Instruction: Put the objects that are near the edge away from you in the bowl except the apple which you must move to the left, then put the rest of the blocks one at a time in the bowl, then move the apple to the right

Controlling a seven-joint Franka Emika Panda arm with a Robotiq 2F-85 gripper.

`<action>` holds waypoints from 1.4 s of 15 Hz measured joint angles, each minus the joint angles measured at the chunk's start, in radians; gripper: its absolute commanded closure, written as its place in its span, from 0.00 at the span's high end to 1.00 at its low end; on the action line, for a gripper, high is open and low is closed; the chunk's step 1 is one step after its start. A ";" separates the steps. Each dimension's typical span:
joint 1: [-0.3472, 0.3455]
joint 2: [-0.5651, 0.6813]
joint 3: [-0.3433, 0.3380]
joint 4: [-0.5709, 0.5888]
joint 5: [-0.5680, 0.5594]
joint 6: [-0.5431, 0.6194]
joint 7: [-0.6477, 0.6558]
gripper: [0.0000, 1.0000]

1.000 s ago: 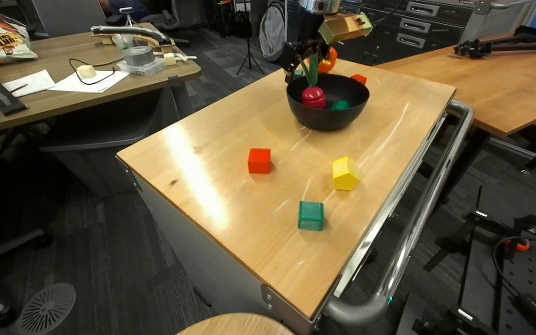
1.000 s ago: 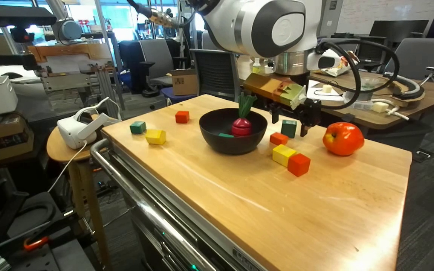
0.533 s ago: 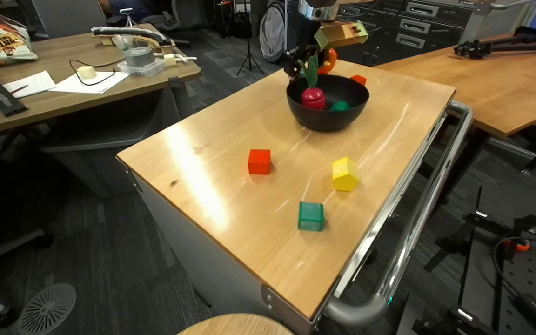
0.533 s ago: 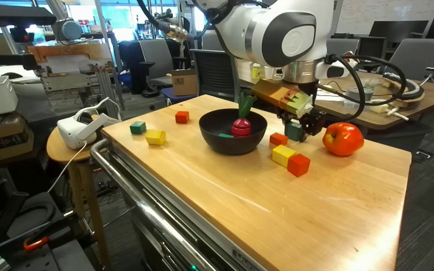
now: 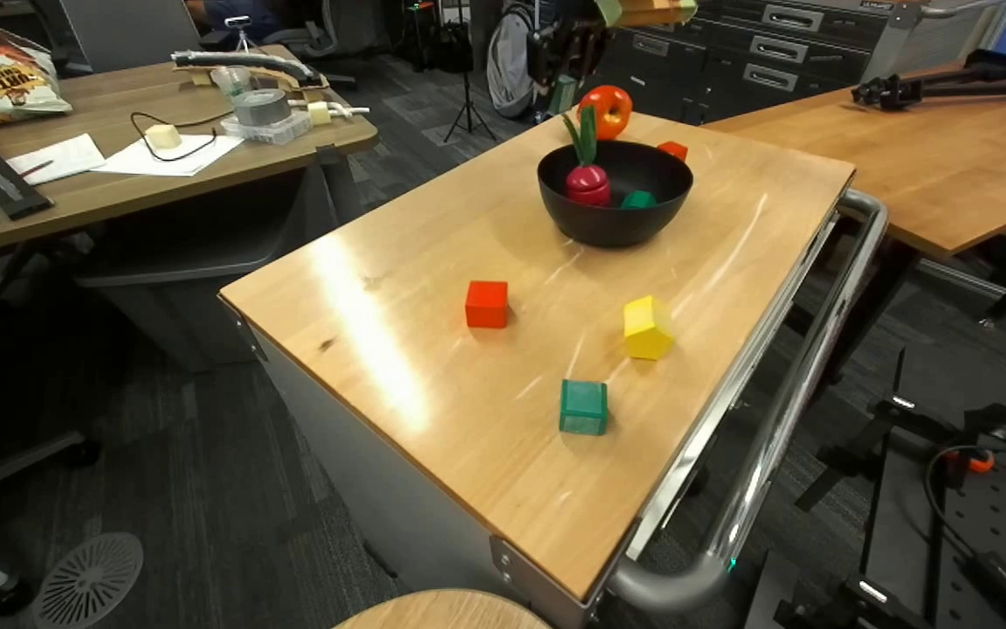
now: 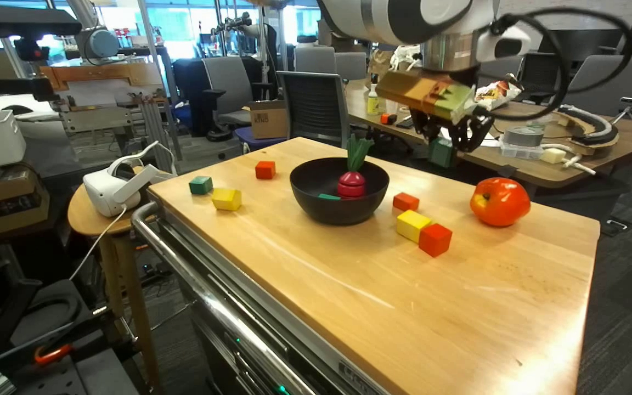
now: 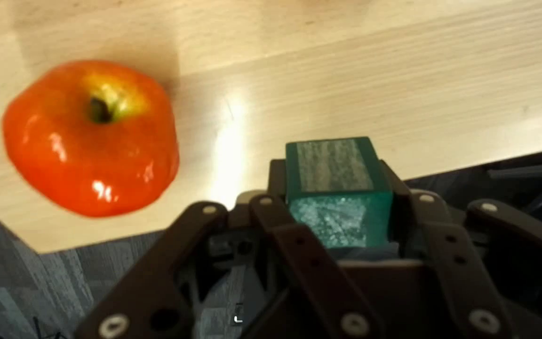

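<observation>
Green block [image 6: 441, 152] raised higher, pinched in tool [image 7: 336, 190], black bowl [image 6: 339, 213] holding radish [image 6: 351, 186] and green piece [image 5: 639, 199]

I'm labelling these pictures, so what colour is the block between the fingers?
The held block is green with a streaky brownish patch, clearest in the wrist view.

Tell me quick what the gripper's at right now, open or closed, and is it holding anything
Gripper: closed, holding a green block up clear of the tabletop.
</observation>
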 measured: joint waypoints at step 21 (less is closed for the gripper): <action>0.038 -0.456 0.002 -0.519 0.180 -0.201 -0.354 0.20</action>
